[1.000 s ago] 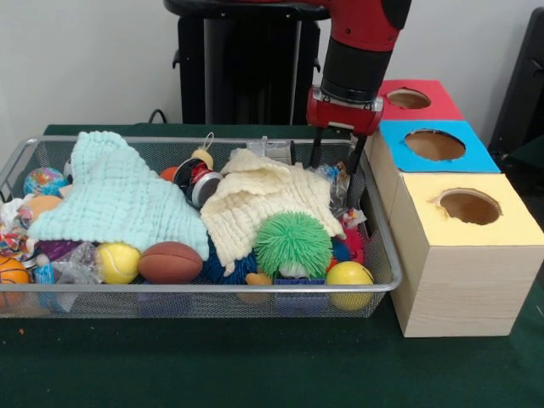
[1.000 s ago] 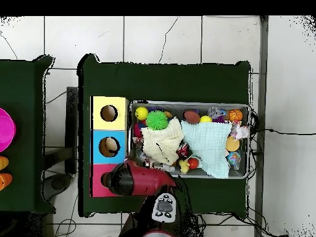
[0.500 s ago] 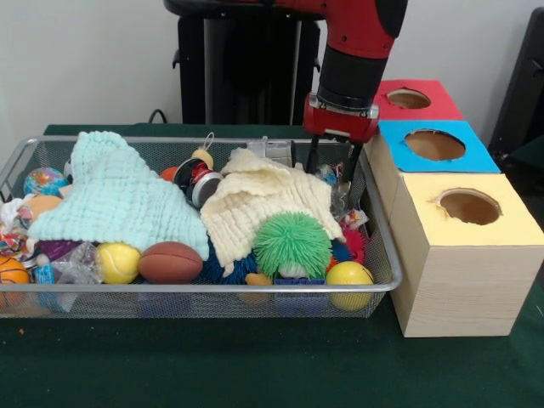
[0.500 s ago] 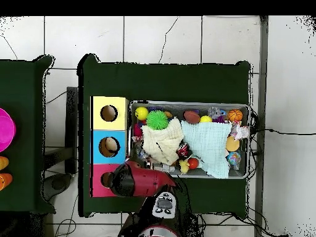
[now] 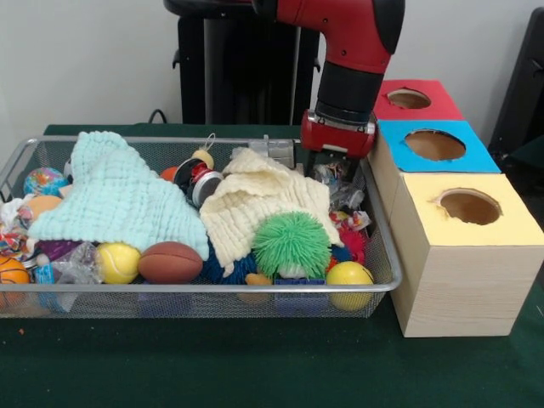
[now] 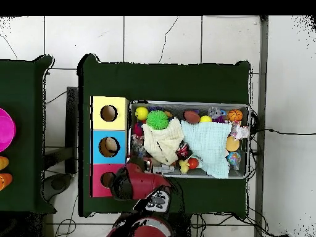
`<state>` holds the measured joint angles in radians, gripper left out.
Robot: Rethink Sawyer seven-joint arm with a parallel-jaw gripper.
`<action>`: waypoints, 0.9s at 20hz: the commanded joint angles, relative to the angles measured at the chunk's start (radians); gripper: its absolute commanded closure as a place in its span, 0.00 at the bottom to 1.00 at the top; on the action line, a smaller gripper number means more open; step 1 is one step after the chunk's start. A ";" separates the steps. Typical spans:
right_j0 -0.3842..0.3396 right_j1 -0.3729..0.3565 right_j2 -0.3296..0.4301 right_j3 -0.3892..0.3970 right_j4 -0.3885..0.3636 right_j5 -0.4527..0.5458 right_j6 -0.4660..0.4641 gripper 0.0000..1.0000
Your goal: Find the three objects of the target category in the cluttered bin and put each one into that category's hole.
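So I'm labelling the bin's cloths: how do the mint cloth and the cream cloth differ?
The mint cloth is pale green and lies toward the left of the basket; the cream cloth is pale yellow, near the middle. The mint one spreads wider; the cream one looks more bunched. Both are waffle-textured and draped over toys.

A pink dish (image 6: 5, 129) sits on a side table (image 6: 24, 92), with what may be orange items (image 6: 4, 173) beside it.

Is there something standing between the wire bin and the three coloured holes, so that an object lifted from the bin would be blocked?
Nothing visible does. The boxes with the yellow hole, blue hole and red hole stand directly beside the bin, open on top. Only the bin's wall lies between. The gripper is low in the bin's corner nearest them.
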<state>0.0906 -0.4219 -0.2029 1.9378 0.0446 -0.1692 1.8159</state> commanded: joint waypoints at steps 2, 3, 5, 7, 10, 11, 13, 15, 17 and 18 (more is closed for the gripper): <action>0.031 0.127 0.042 -0.042 0.098 -0.057 0.233 0.00; 0.030 0.116 0.043 -0.037 0.109 -0.054 0.237 0.00; 0.043 0.092 0.031 -0.032 0.139 -0.016 0.224 0.00; 0.058 0.073 0.023 -0.023 0.160 0.005 0.220 0.00; 0.071 0.062 0.016 -0.014 0.182 -0.006 0.220 0.00; 0.070 0.059 0.019 -0.012 0.186 -0.010 0.219 0.00; 0.069 0.054 0.023 -0.010 0.193 -0.013 0.221 1.00; 0.070 0.050 0.023 -0.009 0.200 -0.010 0.226 1.00; 0.076 0.044 0.018 -0.008 0.214 0.004 0.224 1.00; 0.080 0.042 0.015 -0.007 0.221 0.006 0.224 1.00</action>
<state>0.1542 -0.3751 -0.2449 1.9433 0.1916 -0.2255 1.8159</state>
